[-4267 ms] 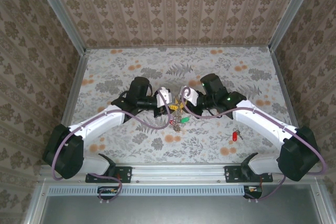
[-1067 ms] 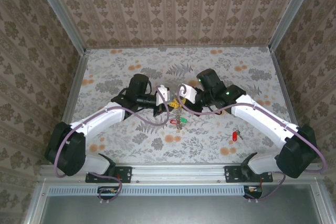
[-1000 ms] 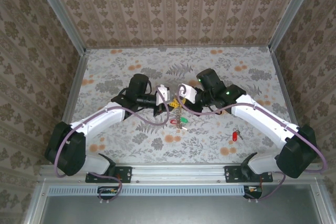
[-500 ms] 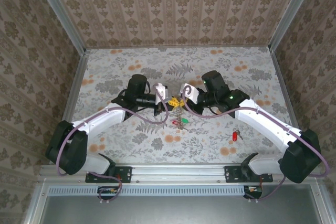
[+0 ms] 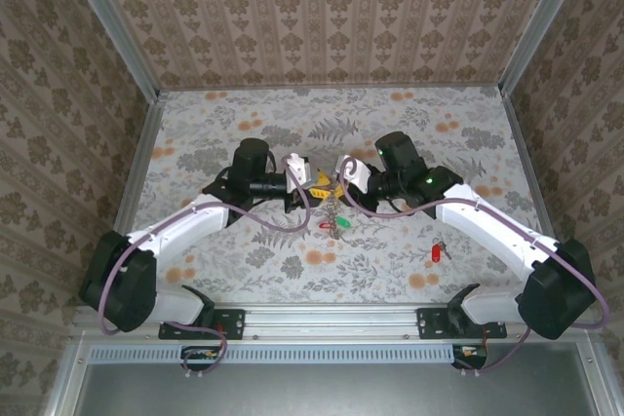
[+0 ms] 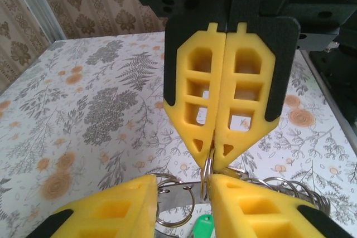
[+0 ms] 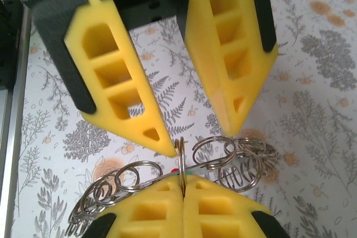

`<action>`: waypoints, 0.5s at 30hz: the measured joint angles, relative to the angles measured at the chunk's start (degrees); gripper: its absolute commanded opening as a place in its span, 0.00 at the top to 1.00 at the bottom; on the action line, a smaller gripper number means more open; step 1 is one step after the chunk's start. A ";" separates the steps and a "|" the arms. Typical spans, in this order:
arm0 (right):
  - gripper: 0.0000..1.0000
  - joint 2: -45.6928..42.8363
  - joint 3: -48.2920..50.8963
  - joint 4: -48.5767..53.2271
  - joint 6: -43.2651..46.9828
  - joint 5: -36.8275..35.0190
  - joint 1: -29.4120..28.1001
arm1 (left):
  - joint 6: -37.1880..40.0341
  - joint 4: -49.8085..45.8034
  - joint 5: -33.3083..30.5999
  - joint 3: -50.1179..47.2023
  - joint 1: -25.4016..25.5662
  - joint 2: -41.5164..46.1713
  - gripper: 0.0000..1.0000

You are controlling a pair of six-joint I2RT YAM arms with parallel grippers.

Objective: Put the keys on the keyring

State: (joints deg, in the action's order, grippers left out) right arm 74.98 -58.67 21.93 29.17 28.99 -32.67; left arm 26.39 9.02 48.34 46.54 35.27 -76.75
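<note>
From above, the keyring [image 5: 331, 207] is too small for me to read. It's just a grey tangle, and I can't tell how many keys [image 5: 332, 228] hang under it or whether they're threaded on. Well to the right of the keyring, a red key [image 5: 436, 253] lies too small to show its blade. On the left wrist camera, the bottom edge cuts off a green key head [image 6: 203, 228] below the keyring, and the left gripper [image 6: 183, 185] hides part of the coils on either side. On the right wrist camera, the right gripper [image 7: 183, 187] covers the keyring's lower part. A speck of red and green peeks out just above its tips, too little for me to identify.
</note>
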 measured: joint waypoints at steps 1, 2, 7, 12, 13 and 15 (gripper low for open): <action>1.00 0.37 -0.24 0.57 0.02 -0.09 -0.07 | 0.70 -0.92 -0.52 0.00 0.17 0.28 0.69; 1.00 0.61 -0.39 0.79 0.00 -0.11 -0.11 | 1.40 -1.88 -0.96 0.15 0.35 0.37 0.69; 1.00 1.36 -1.49 2.38 -0.02 -0.26 -0.55 | 4.61 -7.37 -2.38 2.08 1.53 -0.11 0.71; 1.00 1.95 -3.78 4.74 0.04 -1.27 -1.20 | 6.34 -9.49 -3.13 3.37 1.86 -0.57 0.91; 1.00 2.29 -4.46 5.53 0.15 -1.97 -1.44 | 6.64 -9.84 -3.13 3.41 1.88 -0.57 0.96; 1.00 2.80 -5.62 7.10 0.39 -3.17 -1.64 | 6.99 -10.34 -3.19 3.48 2.01 -0.66 1.00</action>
State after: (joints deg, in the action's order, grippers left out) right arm 77.78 -64.29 29.04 29.56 25.82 -34.30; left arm 33.39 -1.32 45.15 50.02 37.28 -77.41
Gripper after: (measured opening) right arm 0.062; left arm 0.041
